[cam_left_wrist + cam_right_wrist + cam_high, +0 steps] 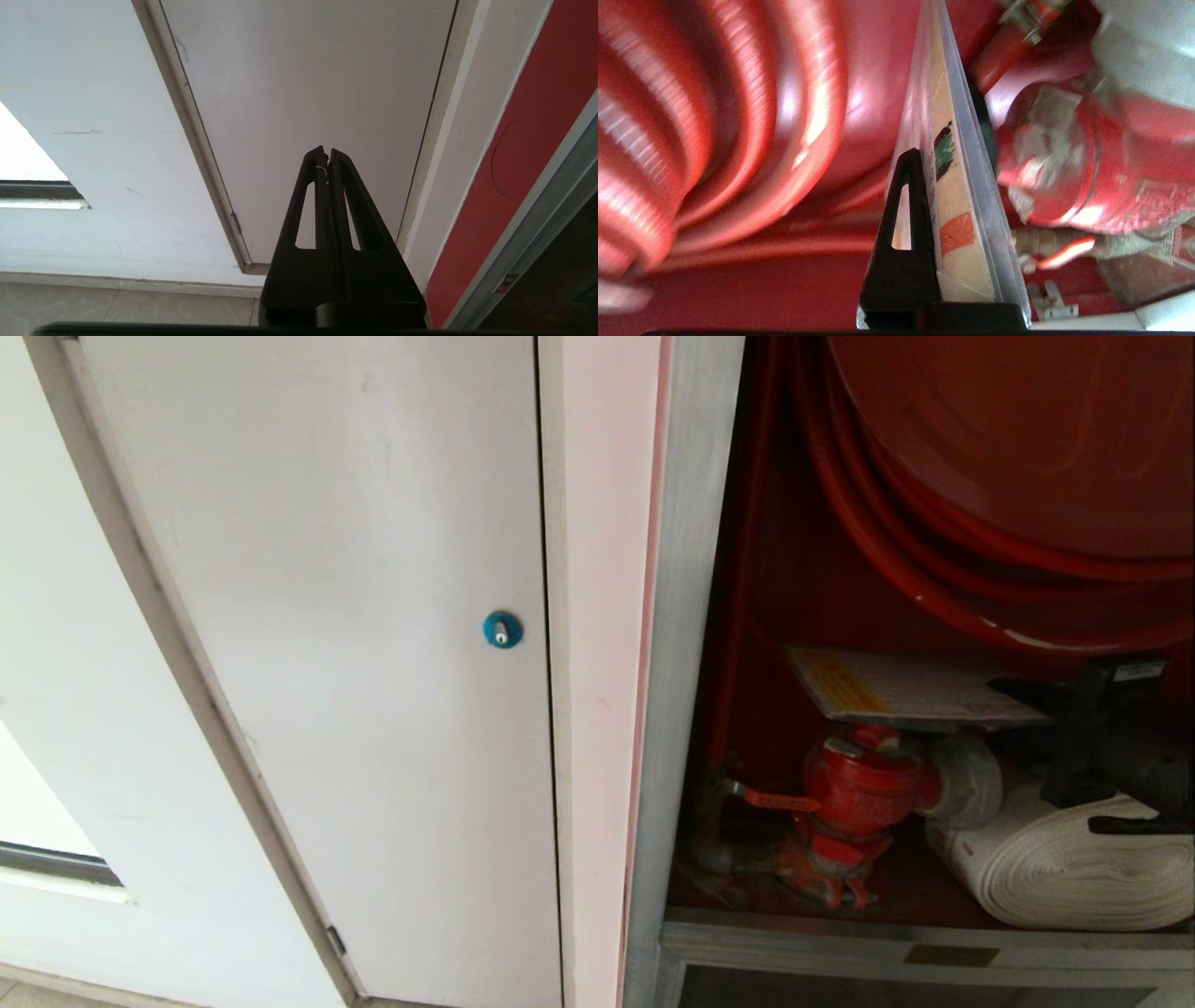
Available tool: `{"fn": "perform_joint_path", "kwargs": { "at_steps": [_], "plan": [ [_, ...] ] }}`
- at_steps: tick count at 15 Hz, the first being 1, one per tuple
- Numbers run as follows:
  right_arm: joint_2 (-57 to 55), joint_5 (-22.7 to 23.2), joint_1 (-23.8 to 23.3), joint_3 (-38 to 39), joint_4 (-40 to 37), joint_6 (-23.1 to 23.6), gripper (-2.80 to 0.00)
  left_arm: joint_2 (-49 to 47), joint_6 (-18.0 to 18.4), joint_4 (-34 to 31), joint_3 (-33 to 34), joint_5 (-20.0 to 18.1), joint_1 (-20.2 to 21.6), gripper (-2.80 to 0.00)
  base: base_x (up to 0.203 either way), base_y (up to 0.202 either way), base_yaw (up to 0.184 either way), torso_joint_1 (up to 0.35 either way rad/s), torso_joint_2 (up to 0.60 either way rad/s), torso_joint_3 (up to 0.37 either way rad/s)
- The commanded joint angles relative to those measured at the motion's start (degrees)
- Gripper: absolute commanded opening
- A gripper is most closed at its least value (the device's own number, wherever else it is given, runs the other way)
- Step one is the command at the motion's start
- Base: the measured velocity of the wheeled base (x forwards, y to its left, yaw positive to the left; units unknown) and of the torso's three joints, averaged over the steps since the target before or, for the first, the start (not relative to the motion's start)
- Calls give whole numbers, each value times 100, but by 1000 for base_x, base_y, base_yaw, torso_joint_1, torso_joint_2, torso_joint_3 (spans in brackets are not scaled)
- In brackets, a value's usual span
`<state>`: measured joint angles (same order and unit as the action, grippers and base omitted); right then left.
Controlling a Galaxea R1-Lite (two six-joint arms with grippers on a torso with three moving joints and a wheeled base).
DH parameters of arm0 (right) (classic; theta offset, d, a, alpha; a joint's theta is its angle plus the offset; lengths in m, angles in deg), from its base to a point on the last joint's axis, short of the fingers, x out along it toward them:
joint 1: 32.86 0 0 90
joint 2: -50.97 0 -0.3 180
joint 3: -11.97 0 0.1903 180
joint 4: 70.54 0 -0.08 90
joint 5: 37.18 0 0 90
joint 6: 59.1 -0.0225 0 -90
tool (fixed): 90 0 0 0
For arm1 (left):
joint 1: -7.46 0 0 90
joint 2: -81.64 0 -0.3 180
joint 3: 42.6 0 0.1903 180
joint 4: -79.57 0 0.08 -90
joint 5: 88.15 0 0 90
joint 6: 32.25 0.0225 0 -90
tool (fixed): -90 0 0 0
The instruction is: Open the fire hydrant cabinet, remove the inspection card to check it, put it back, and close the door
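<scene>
The right gripper (1022, 695) is clamped on the edge of the inspection card (910, 688), holding the sleeved sheet nearly flat inside the fire hydrant cabinet (686, 616) (its yellow band faces the cabinet's left frame). Just below the card stands the red hydrant valve (864, 793), with a coiled white hose (1055, 868) to its right on the cabinet floor. Behind and above them hangs the red hose reel (1018, 439). The left gripper (326, 156), fingers pressed together and empty, is parked low before the white door (355, 616) with its blue round lock (502, 629).
</scene>
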<state>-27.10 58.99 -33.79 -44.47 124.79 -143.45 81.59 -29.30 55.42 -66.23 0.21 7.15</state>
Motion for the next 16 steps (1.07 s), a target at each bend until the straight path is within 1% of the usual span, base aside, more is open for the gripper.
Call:
{"fn": "perform_joint_path", "kwargs": {
  "at_steps": [1,3,5,11,16],
  "plan": [
    [-350,-59,-4,-29,152,-69,-280,-4,4,-1,6,-2,4,-280,0,0,0,0,0,0],
    [-633,-194,-4,-32,592,-80,-280,-4,4,-1,0,-2,1,-280,0,0,0,0,0,0],
    [-745,-225,-4,-26,841,-76,-280,-4,4,-1,0,-2,0,-280,0,0,0,0,0,0],
    [-998,-247,-4,-108,1085,-64,-280,-4,4,-10,0,-2,1,-280,0,0,0,0,0,0],
    [-1009,-247,-13,-120,1096,-73,-280,-4,4,-10,0,-2,4,-280,0,0,0,0,0,0]
  ]
}}
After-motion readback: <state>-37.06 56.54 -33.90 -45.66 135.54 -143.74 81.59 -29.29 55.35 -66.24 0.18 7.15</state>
